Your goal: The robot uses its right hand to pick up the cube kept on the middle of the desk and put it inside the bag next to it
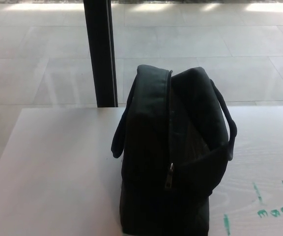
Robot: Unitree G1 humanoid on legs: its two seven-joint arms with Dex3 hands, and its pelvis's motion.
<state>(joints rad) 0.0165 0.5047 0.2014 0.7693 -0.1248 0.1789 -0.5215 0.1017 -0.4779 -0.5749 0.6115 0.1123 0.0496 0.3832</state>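
Note:
A black fabric bag (pixel 173 152) stands upright on the white desk (pixel 58 172), filling the middle of the head view. Its zipper (pixel 170 176) runs up the near end, and a carry handle (pixel 227 123) loops down on the right side; another strap hangs on the left. Whether the top is open cannot be told from here. No cube shows anywhere on the desk. Neither of my hands is in view.
A black vertical post (pixel 100 51) rises behind the desk's far edge. Beyond it lies a pale tiled floor (pixel 205 44). Green marker writing (pixel 274 206) is on the desk at the lower right.

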